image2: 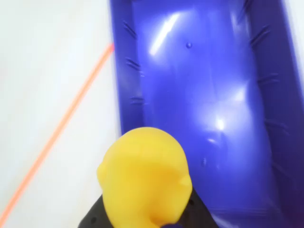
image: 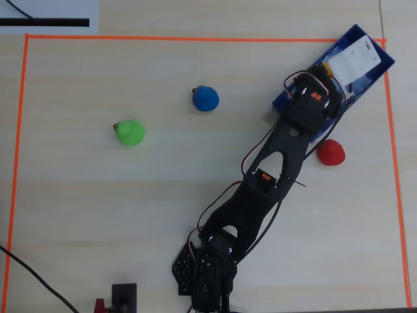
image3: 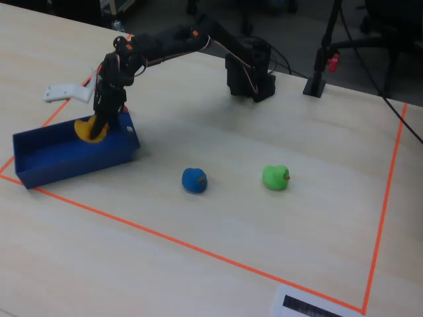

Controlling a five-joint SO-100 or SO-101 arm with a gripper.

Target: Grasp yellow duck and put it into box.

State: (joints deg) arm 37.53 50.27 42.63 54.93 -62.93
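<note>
Arm stretched from its base toward 1 o'clock in the overhead view, claw [image3: 98,129] clamped on the yellow duck [image2: 145,178]. Fixed view: duck [image3: 87,128] sits above the blue box [image3: 73,160], over its near end by the wall, about level with the rim; whether it touches the floor, cannot tell. Wrist view: duck fills the 6 o'clock part of the picture, the glossy box floor [image2: 209,95] spreads beyond it toward 12 o'clock.

Overhead view, on the tabletop [image: 130,215]: red duck [image: 330,152] just beside the box's long wall, at 3 o'clock from the arm's forearm. Blue duck [image: 206,98] and green duck [image: 129,132] lie well apart from the box, toward 9 o'clock. Orange tape line [image: 195,39] frames the work area.
</note>
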